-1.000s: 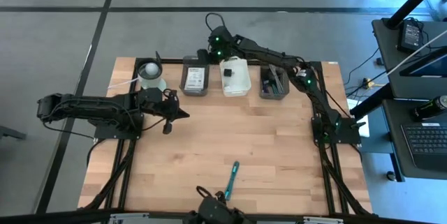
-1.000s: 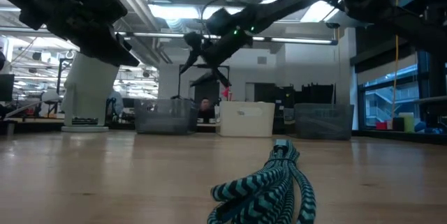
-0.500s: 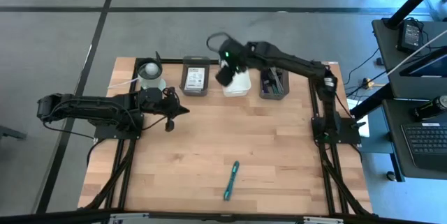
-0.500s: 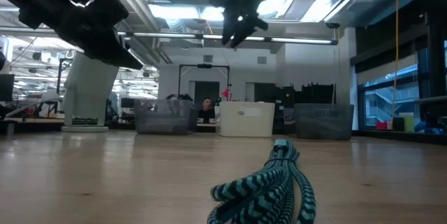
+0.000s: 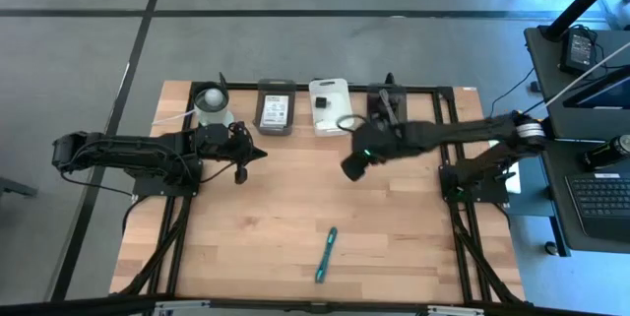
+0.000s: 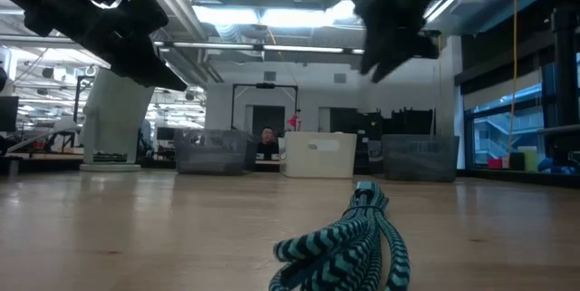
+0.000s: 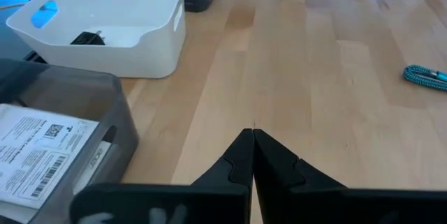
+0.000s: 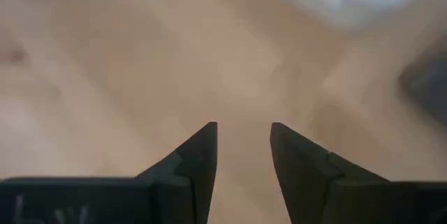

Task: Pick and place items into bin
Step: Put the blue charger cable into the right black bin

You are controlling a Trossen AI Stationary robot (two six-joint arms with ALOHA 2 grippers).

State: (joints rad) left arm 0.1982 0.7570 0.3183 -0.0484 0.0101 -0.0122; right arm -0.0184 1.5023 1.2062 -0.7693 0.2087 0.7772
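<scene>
Table (image 5: 295, 208): pale wood planks, smooth matt finish. White bin (image 7: 105, 18): smooth plastic, slight sheen. Grey bin (image 7: 63, 105): translucent smoky plastic holding a printed paper packet (image 7: 42, 147). Teal cable (image 6: 349, 241): braided woven sheath. Left end effector (image 7: 253, 155): matt black plastic.

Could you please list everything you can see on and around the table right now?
Cable: one, teal, loose near the table's front edge.
White bin: one, back middle, small black item inside.
Grey bins: two, either side of the white bin; left one holds a printed card.
Lamp: one, white, back left, bulb on top.
Table: one, light wood.
Left gripper: shut, beside the lamp.
Right gripper: open, empty, above mid-table.
</scene>
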